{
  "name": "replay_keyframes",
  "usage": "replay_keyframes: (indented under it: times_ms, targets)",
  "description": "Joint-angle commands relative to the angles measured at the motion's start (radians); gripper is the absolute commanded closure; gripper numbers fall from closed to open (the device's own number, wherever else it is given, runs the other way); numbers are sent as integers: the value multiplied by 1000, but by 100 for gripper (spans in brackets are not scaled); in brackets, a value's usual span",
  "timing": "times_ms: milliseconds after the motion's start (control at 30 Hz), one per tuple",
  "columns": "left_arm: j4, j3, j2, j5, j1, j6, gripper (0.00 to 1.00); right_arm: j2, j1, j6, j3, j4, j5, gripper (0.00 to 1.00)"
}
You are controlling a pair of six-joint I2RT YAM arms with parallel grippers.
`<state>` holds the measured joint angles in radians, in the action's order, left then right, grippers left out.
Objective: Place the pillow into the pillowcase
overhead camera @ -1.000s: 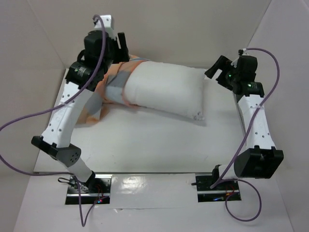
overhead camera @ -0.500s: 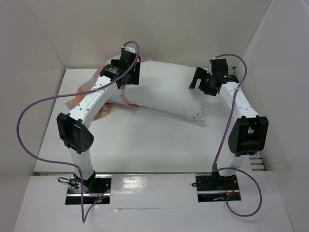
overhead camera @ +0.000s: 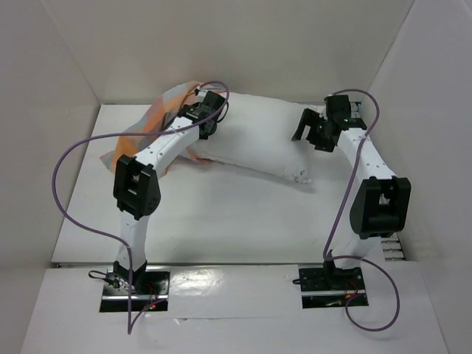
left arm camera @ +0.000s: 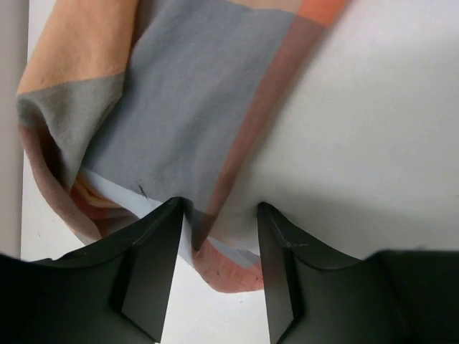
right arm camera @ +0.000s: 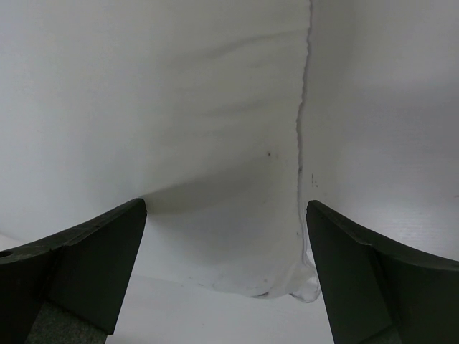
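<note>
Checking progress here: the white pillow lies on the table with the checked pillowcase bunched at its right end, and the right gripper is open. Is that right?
No: the top view shows the pillowcase bunched at the left end of the pillow, by the left gripper. The rest holds.

Nothing legible on any of my three feeds: no text, label, brand, number or sign I can read. The pillow (overhead camera: pixel 258 140) shows several small dark marks (overhead camera: pixel 301 177) at its near right corner in the top view, too small to make out. The pillowcase (left arm camera: pixel 179 107), seen close from the left wrist, shows only coloured checks.
</note>
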<state>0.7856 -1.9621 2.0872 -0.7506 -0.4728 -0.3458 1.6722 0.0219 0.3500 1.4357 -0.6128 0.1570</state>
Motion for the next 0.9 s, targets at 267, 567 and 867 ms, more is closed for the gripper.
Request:
replay_keyframes:
  times_ms: [267, 567, 867]
  targets:
    - [4, 42, -74, -43, 78, -91, 46, -6, -40, -5, -32, 58, 29, 0]
    - [-6, 43, -142, 109, 123, -122, 64, 37, -40, -5, -41, 77, 122, 0]
    - [-65, -113, -87, 868, -2, 5, 100, 228, 57, 205, -74, 472, 610, 100]
